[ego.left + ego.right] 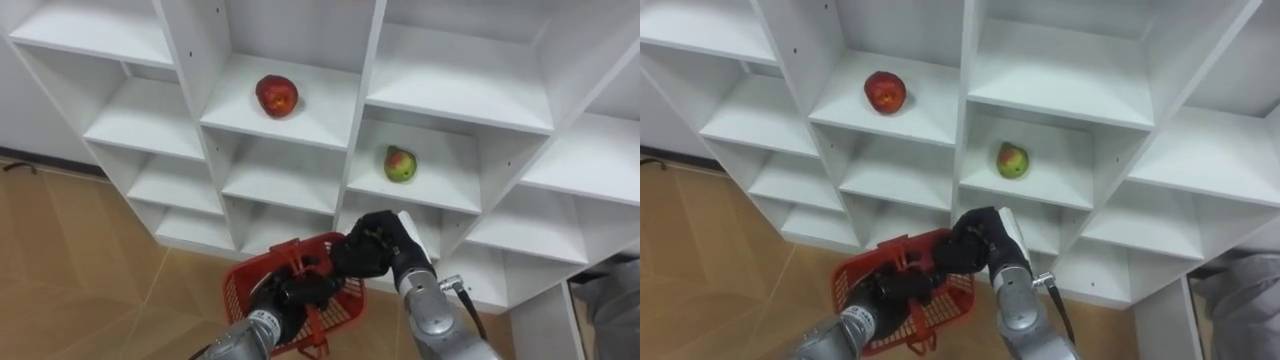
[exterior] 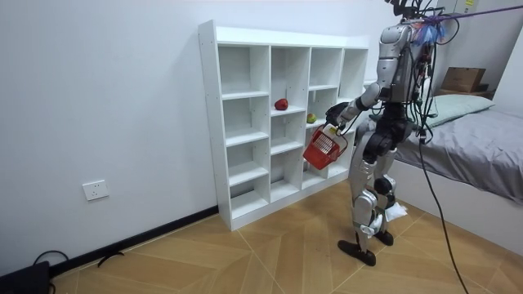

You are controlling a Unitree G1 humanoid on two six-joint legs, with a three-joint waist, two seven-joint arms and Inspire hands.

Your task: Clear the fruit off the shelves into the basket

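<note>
A red apple (image 1: 276,96) lies on a shelf of the white closet (image 1: 360,110), in the compartment up and to the left. One compartment to the right and a shelf lower sits a green-and-red fruit (image 1: 399,164). My left hand (image 1: 290,292) is shut on the handle of a red mesh basket (image 1: 240,285), held below those shelves. My right hand (image 1: 375,245) hovers over the basket's far rim with its fingers curled and no fruit showing in it. From the room view I stand facing the closet (image 2: 245,122), with the basket (image 2: 324,149) out in front of it.
The closet's other compartments hold nothing. Wooden floor (image 1: 70,260) lies to the left. A bed (image 2: 482,139) stands behind me at the room view's right, and its grey edge (image 1: 610,300) shows at my lower right.
</note>
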